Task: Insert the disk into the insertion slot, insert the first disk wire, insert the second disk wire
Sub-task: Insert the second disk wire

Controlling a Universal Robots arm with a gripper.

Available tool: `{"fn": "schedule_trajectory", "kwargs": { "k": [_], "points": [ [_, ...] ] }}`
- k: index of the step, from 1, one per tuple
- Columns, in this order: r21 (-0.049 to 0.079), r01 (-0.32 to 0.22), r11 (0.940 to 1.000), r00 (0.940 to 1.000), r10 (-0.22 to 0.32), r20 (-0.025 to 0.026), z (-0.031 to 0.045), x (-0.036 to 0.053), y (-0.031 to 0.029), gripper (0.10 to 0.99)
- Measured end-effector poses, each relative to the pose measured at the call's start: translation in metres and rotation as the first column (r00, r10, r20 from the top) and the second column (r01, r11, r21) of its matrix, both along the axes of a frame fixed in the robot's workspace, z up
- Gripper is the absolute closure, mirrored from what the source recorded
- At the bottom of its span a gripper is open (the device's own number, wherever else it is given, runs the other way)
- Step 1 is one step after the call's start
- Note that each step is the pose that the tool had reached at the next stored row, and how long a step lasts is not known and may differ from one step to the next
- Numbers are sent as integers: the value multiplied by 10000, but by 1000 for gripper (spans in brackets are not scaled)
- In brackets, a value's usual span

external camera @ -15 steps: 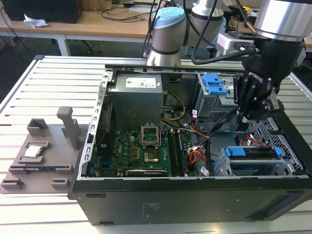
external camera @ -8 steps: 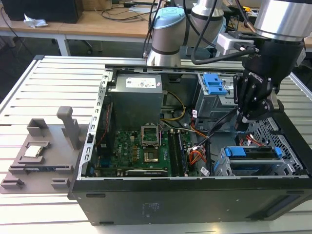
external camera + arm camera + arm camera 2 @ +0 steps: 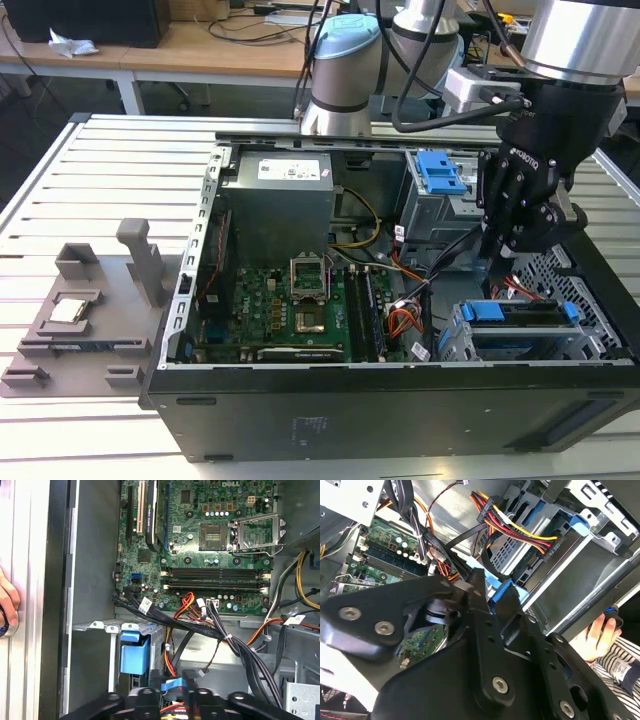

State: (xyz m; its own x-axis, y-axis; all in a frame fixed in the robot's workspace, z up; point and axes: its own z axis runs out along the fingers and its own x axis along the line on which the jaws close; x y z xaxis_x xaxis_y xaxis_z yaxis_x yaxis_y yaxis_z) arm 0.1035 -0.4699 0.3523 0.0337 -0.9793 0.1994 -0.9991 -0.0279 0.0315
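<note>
Disk (image 3: 520,320) seated flat in insertion slot (image 3: 530,350), exterior view's lower right, inside open computer case (image 3: 350,420). Gripper (image 3: 503,252) low over cables (image 3: 512,287) just beside slot; open or closed, cannot tell. Person's hand (image 3: 592,639) at case edge.

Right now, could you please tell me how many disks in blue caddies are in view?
1: the disk sits in the insertion slot at the exterior view's lower right. Another could be hidden beneath it.

surface: slatted metal table (image 3: 60,200) | on it: open computer case (image 3: 350,420) | grey parts holder (image 3: 112,328)
</note>
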Motion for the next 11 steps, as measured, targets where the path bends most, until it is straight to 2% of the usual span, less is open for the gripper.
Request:
{"fn": "schedule_trajectory", "kwargs": {
  "k": [1, 11],
  "points": [
    [0, 0, 10000, 10000, 0, 0, 0, 0, 0, 725],
    [1, 0, 10000, 10000, 0, 0, -8, 0, 2, 725]
  ]
}}
